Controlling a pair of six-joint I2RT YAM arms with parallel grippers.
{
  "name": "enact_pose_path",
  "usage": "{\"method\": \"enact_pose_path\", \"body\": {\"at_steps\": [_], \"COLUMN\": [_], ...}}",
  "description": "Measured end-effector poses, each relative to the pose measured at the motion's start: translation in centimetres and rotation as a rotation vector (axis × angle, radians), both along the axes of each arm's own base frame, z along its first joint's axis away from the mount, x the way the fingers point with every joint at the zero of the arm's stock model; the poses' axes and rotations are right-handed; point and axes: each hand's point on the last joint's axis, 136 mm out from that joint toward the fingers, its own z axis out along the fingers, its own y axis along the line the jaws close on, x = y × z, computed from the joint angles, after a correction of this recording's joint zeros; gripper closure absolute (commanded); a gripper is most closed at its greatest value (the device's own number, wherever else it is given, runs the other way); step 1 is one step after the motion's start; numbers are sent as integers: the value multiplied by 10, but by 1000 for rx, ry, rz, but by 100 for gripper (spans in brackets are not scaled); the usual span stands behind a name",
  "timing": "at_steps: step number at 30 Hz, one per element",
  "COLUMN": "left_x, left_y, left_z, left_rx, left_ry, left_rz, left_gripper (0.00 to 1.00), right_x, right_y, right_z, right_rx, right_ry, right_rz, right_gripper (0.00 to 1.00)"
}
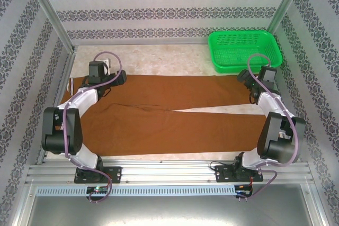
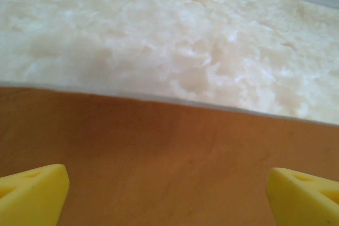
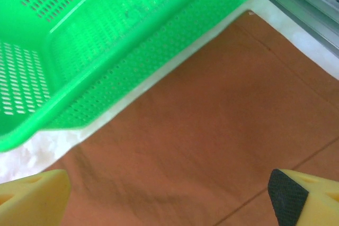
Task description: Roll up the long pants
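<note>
The long pants (image 1: 169, 115) lie flat across the table, rust-brown, with the two legs running to the right. My left gripper (image 1: 119, 77) hovers over the far left edge of the cloth. In the left wrist view its yellow fingertips (image 2: 32, 194) stand wide apart, open, over the pants (image 2: 169, 146), with nothing between them. My right gripper (image 1: 242, 75) is over the far leg's end, close to the green basket. It (image 3: 169, 194) is open too, above bare brown cloth (image 3: 212, 120) with a seam line.
A green plastic basket (image 1: 216, 56) stands at the back right; its perforated wall (image 3: 132, 51) is just beyond the trouser leg. Pale marble tabletop (image 1: 159, 59) shows behind the pants (image 2: 159, 30). Patterned walls close in the sides and back.
</note>
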Motion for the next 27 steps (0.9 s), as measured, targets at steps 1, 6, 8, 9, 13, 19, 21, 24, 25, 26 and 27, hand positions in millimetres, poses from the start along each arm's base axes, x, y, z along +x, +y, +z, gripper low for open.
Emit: {"method": "enact_pose_path", "body": {"at_steps": [1, 6, 8, 9, 13, 19, 21, 24, 25, 26, 27], "left_x": [3, 5, 5, 5, 4, 1, -1, 2, 6, 10, 15], "left_y": [-1, 7, 12, 13, 19, 33, 48, 87, 102, 115, 128], "left_z": [0, -2, 0, 1, 4, 10, 12, 23, 29, 34, 39], "left_rx": [-4, 12, 28, 27, -13, 0, -1, 6, 10, 13, 12], "left_ry": [1, 42, 48, 47, 46, 72, 77, 90, 85, 74, 64], "left_rz": [-2, 39, 60, 63, 73, 110, 144, 236, 273, 304, 334], "left_gripper": [4, 4, 3, 3, 0, 0, 0, 1, 2, 3, 4], "right_x": [-3, -18, -19, -19, -17, -5, -5, -3, -3, -2, -2], "right_y": [-1, -11, -11, -9, 2, 26, 26, 25, 26, 26, 26], "right_z": [-2, 10, 20, 27, 43, 25, 16, 1, -5, -9, -13], "right_rx": [-4, -96, -114, -119, -142, -177, -174, -166, -163, -161, -160], "right_ry": [16, 88, 68, 46, -8, 53, 75, 108, 121, 131, 141], "right_rz": [-7, -58, -59, -51, -20, 48, 48, 49, 50, 51, 52], "right_gripper": [2, 2, 2, 2, 2, 2, 2, 2, 2, 2, 2]}}
